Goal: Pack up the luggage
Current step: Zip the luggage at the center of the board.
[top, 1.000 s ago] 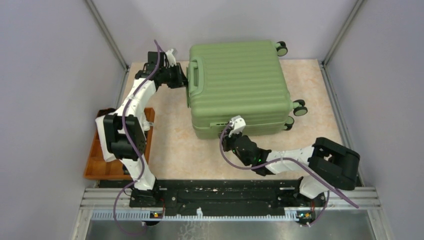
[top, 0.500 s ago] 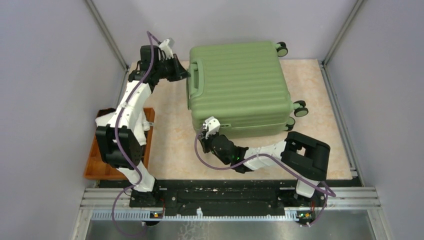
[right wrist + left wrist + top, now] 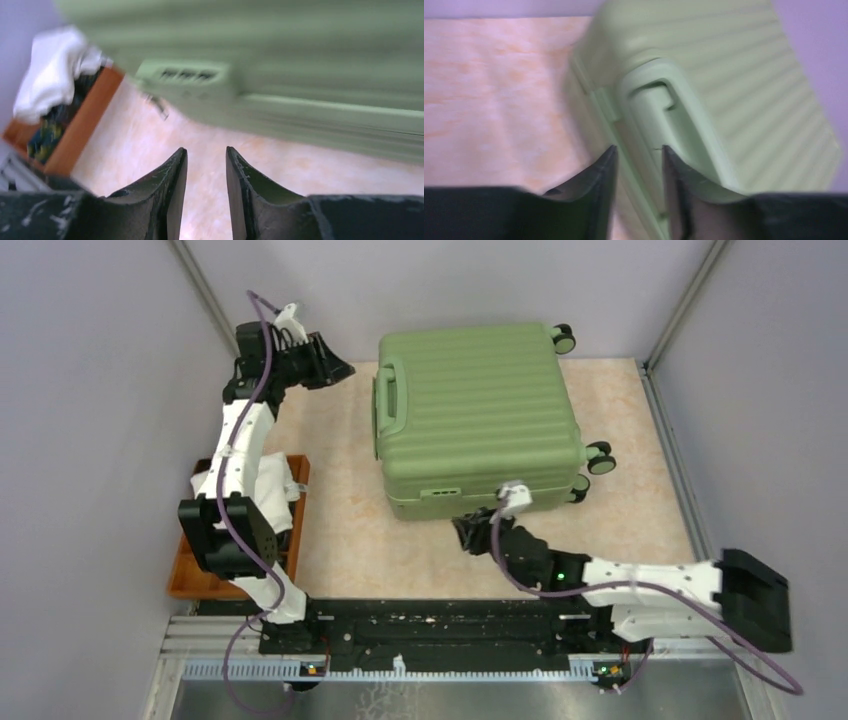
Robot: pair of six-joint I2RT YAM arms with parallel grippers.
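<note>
1. Tray [image 3: 184, 562] holding white cloth [image 3: 266, 478] sits near left.
2. My left fingers [image 3: 338, 368], far left, are narrowly apart, empty.
3. Luggage [image 3: 475, 410] lies closed, flat on the surface [image 3: 350, 530], centre-far.
4. My right fingers [image 3: 466, 533], narrowly apart and empty, are just beside its near side.

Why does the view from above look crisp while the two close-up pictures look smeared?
Top external: sharp and evenly lit, the luggage casting only a soft shadow. Left wrist: the luggage and its handle are soft, probably motion smear. Right wrist: worst blur, luggage and orange tray streaked, while the fingers look fairly crisp.
</note>
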